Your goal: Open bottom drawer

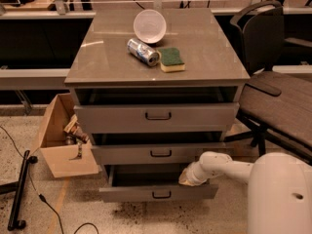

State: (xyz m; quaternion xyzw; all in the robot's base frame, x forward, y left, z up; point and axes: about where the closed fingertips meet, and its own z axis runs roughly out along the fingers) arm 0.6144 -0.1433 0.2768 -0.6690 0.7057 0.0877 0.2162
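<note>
The grey cabinet (87, 74) has three drawers. The bottom drawer (131, 194) is the thinnest front, with a small black bar handle (161, 195). It stands pulled out a little, with a dark gap above its front. My white arm reaches in from the lower right. My gripper (185, 178) sits at the drawer's top edge, right of the handle, its tip inside the gap. The middle drawer (161, 153) and top drawer (157, 116) are also slightly out.
On the cabinet top lie a white bowl (149, 26), a tipped can (143, 51) and a green sponge (172, 59). A cardboard box (61, 145) stands at the left, a black pole (18, 189) on the floor, and a chair (273, 96) at the right.
</note>
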